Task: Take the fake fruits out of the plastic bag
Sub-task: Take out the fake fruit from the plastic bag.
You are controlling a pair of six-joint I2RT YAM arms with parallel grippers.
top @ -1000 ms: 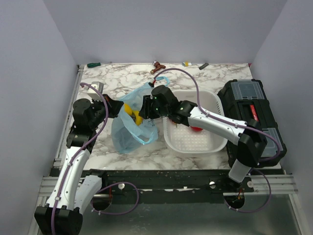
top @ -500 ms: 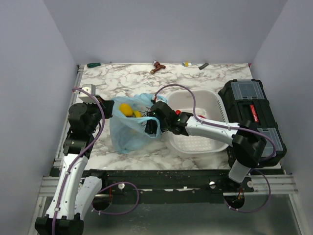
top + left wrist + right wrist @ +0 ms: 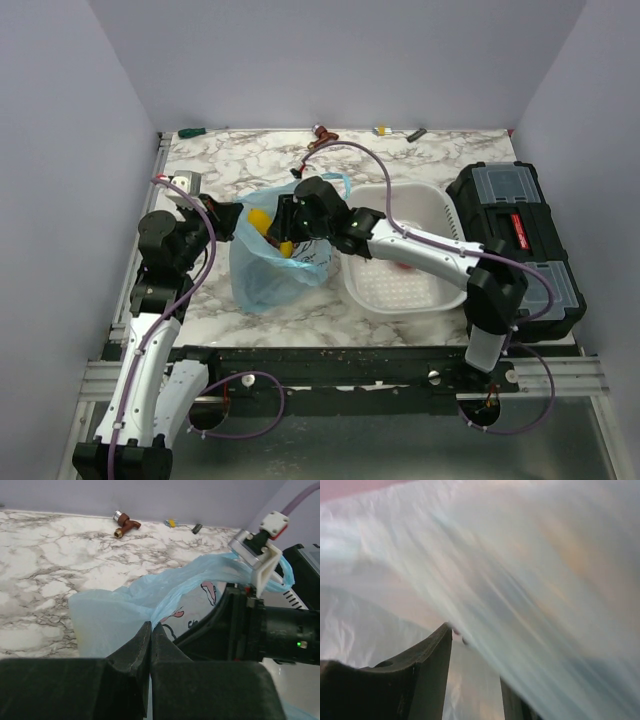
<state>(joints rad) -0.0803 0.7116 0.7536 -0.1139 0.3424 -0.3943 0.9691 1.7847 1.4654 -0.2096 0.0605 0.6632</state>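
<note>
The left fingers [image 3: 135, 650] pinch the left rim of the plastic bag [image 3: 262, 282], which stands left of centre on the surface [image 3: 230, 160]. The right fingers [image 3: 427, 665] sit slightly apart inside its mouth, beside the lemon [image 3: 258, 220] and banana [image 3: 284, 246].

Soft, even light is falling from above in the top view, and the plastic bag [image 3: 262, 285] is casting only a faint shadow on the table [image 3: 220, 170] just beside it. In the left wrist view the bag is glowing pale and sharp, while the left gripper [image 3: 150, 630] below it is sitting dark and slightly soft. In the right wrist view the bag's film is smearing into milky streaks, light is shining through it, and the dark gripper fingers at the bottom are fairly sharp.
</note>
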